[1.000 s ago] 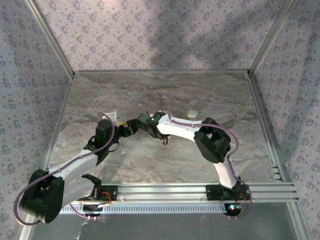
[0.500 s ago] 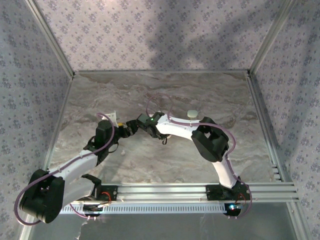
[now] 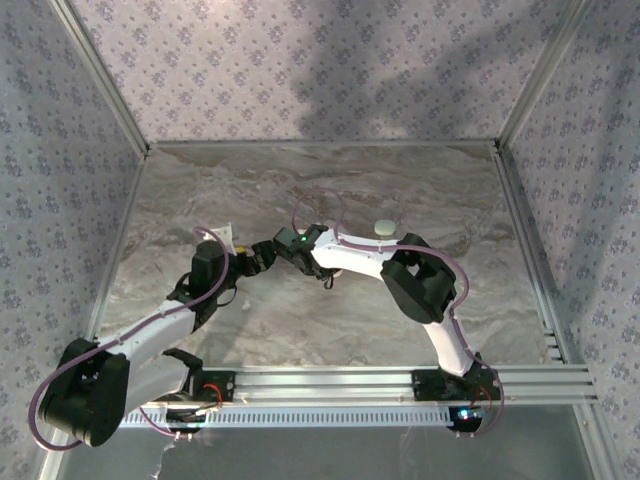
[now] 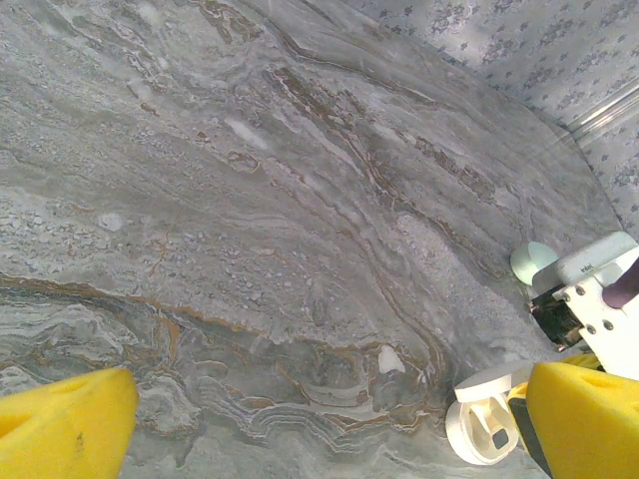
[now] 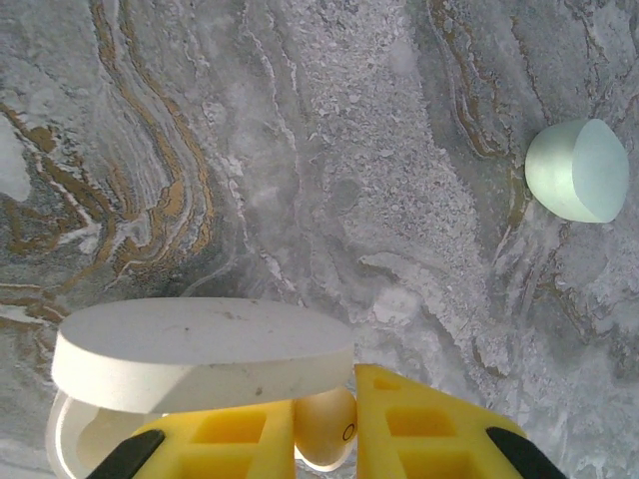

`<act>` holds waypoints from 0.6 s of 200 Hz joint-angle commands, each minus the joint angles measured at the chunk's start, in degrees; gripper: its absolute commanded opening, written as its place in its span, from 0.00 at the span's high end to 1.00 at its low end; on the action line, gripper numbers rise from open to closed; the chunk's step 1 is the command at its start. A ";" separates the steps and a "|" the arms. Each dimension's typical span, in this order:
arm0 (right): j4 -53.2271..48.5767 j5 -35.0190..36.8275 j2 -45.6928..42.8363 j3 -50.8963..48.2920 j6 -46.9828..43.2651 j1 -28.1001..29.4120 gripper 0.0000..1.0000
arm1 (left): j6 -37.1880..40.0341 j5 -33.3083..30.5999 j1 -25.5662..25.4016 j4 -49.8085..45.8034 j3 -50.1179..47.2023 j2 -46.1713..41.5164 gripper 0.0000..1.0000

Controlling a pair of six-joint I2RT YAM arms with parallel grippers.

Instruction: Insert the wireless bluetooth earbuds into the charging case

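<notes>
Right hand (image 5: 324,417) pinches a tiny whitish plastic earbud (image 5: 324,437) beside the open white oval case (image 5: 200,349); left hand (image 4: 324,419) gapes empty.

Earbud (image 5: 324,431) half hidden between yellow fingers (image 5: 429,429) — charging case (image 5: 200,354) cropped below.

- Left arm (image 3: 150,325): elbow folded back at 7 o'clock, forearm reaching toward 1 o'clock.
- Left gripper (image 4: 329,429): yellow fingers spread wide apart.
- Right arm (image 3: 355,258): forearm stretched toward 9 o'clock.
- Right gripper (image 5: 319,411): yellow fingers drawn nearly together.
</notes>
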 commanded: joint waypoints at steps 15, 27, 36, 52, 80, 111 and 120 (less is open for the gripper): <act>0.62 -0.69 2.60 1.52 -0.22 0.89 0.81 | -0.62 3.17 -0.49 3.66 0.86 -1.31 0.00; 0.63 -0.77 2.73 1.50 -0.11 0.91 0.81 | -0.64 3.15 -0.49 3.67 0.78 -1.44 0.00; 0.67 -0.84 2.87 1.54 -0.11 1.03 0.81 | -0.69 3.09 -0.49 3.65 0.79 -1.49 0.00; 0.82 -1.00 3.00 1.53 -0.03 1.10 0.81 | -0.68 3.07 -0.49 3.65 0.71 -1.77 0.00; 0.81 -1.11 3.37 1.62 0.14 1.40 0.81 | -0.68 2.67 -0.43 3.58 0.45 -2.49 0.00; 0.70 -1.09 3.53 1.45 0.59 1.65 0.81 | -0.69 1.78 -0.45 3.12 -0.06 -3.93 0.00; 0.63 -1.05 3.53 1.36 0.71 1.72 0.81 | -0.69 1.45 -0.41 2.97 -0.26 -4.40 0.00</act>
